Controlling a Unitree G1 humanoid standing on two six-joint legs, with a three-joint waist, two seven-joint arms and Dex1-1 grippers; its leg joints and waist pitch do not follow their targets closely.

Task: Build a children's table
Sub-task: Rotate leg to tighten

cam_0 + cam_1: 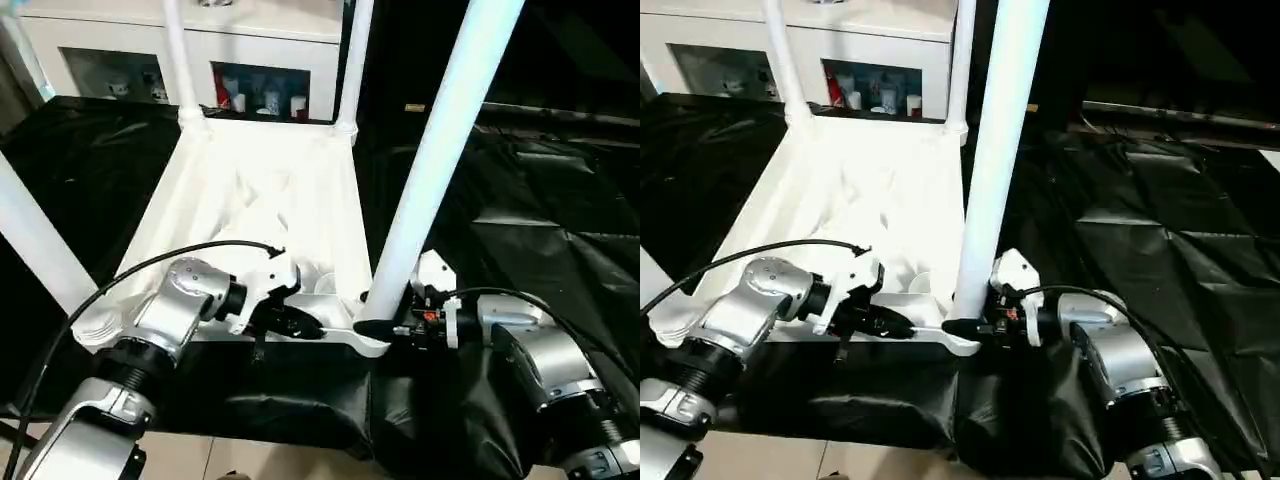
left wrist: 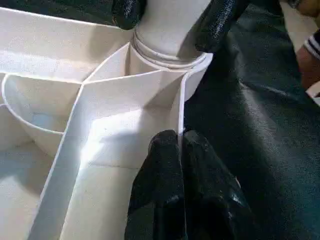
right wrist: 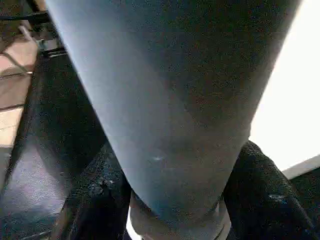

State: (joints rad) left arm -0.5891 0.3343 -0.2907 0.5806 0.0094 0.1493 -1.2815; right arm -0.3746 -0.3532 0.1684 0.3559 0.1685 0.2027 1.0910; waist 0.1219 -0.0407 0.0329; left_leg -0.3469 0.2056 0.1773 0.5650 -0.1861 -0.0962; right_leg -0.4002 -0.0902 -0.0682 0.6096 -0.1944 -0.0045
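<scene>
The white tabletop (image 1: 260,200) lies upside down on a black sheet, ribbed underside up. Four white legs stand in its corner sockets: two far ones (image 1: 177,60) (image 1: 355,60), a near-left one (image 1: 35,235) and a near-right one (image 1: 440,130). My left gripper (image 1: 300,322) is at the near edge, shut on the thin rim wall (image 2: 179,100) beside the near-right socket. My right gripper (image 1: 385,328) reaches in from the right. In the right wrist view its fingers (image 3: 95,200) press on both sides of that leg's base (image 3: 170,125).
A white cabinet with glass doors (image 1: 260,50) stands just behind the tabletop. The black sheet (image 1: 540,200) covers the surface all around, with floor tiles (image 1: 250,460) below its near edge. A person's striped sleeve (image 2: 311,47) shows beside the sheet.
</scene>
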